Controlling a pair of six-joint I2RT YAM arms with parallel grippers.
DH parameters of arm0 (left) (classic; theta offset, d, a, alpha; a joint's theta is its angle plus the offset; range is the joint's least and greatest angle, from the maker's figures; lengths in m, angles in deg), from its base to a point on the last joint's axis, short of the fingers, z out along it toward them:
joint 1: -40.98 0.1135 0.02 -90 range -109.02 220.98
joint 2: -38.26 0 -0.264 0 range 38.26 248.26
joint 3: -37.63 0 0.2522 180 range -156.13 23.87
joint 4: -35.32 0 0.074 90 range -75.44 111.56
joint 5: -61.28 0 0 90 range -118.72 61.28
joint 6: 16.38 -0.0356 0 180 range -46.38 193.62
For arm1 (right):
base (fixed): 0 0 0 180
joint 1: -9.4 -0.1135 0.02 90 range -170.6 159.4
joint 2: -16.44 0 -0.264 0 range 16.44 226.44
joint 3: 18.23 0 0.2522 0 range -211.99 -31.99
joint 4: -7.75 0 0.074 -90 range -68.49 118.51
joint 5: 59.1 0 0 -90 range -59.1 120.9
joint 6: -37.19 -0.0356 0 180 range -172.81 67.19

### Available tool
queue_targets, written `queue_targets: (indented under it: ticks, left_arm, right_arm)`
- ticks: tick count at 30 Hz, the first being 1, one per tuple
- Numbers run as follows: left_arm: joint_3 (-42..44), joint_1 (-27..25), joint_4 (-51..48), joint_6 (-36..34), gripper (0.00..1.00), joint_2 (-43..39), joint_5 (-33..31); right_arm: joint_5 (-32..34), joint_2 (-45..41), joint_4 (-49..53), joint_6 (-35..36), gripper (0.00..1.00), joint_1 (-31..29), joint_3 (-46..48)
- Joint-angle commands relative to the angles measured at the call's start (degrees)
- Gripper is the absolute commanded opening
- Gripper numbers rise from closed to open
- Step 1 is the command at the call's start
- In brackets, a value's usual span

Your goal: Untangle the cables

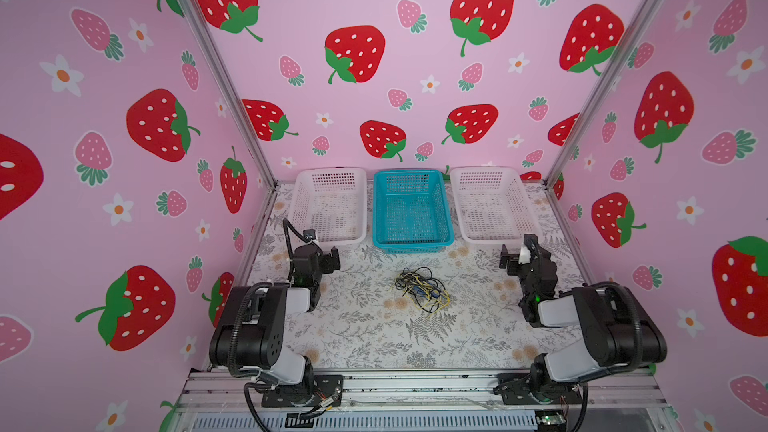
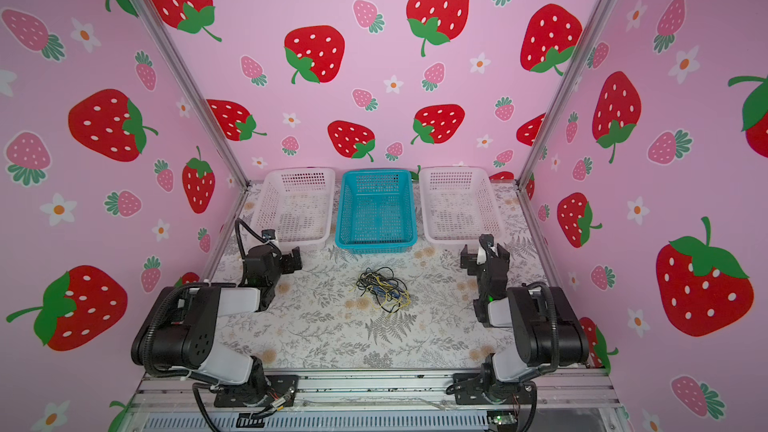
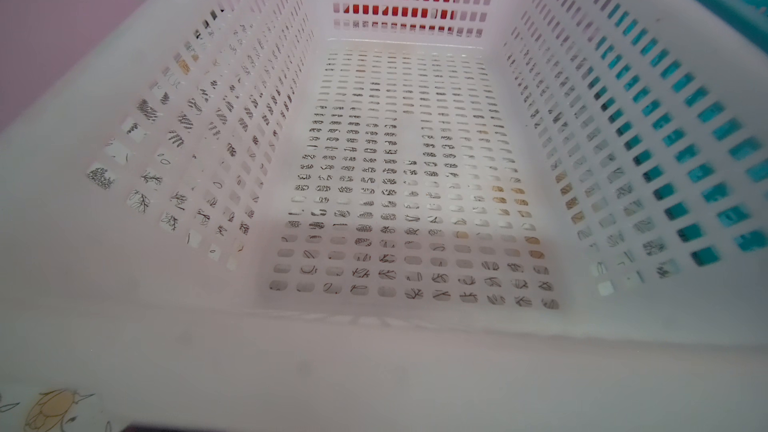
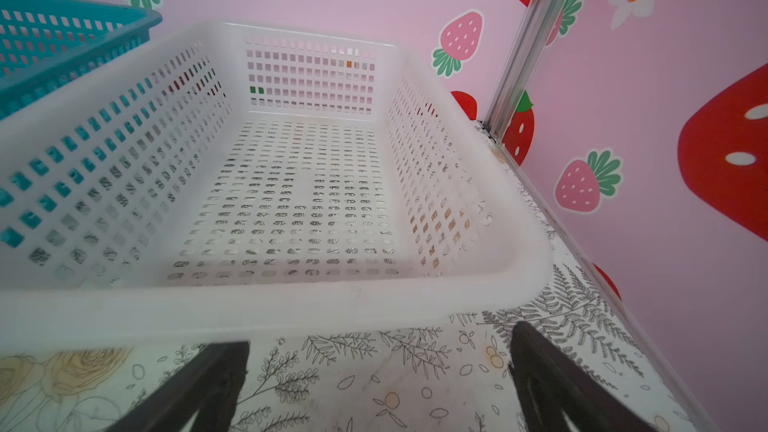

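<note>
We found the cables (image 1: 422, 289), a knot of thin black, yellow and blue wires, lying in a loose heap on the floral-printed tabletop (image 1: 374, 342). The heap sat roughly midway between the two arms, in front of the teal perforated plastic basket (image 1: 409, 173). The left white perforated basket (image 1: 330, 171) and the right white perforated basket (image 1: 484, 169) flanked the teal one, and all three looked empty.

The left gripper (image 1: 320, 259) hung just before the left white basket and the right gripper (image 4: 374, 388) just before the right one, both well apart from the heap. The right gripper's black fingers (image 4: 199, 384) were spread wide with nothing between them. The left gripper did not show in its own wrist view, but in both top views its jaws looked parted and empty.

We judged the step in hand to be the first reach into the tangle. To do it well, we thought one gripper should come down low over an outer loop or free end of a single colour, perhaps a yellow strand at the heap's edge. The other should pin the rest, so a slow outward pull would draw one wire free. Pinching the middle would likely lift the whole knot.
</note>
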Motion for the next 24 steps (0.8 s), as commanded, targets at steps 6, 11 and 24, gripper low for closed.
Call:
queue_targets:
  ticks: [6,11,24]
  left_arm:
    - [-4.9,0.3,-13.8,-0.6,0.99,-9.6,2.8]
    - [-4.6,0.3,-19.8,3.6,0.99,-16.7,2.7]
    - [-3.6,-0.3,-34.6,27.0,0.99,-44.6,6.6]
  right_arm:
    - [2.9,-19.3,11.5,-5.4,0.99,-1.9,0.7]
    - [-0.6,-33.3,23.3,-18.2,0.99,-2.5,-0.9]
    - [-17.0,-41.1,46.9,-39.4,0.99,-5.6,-11.3]
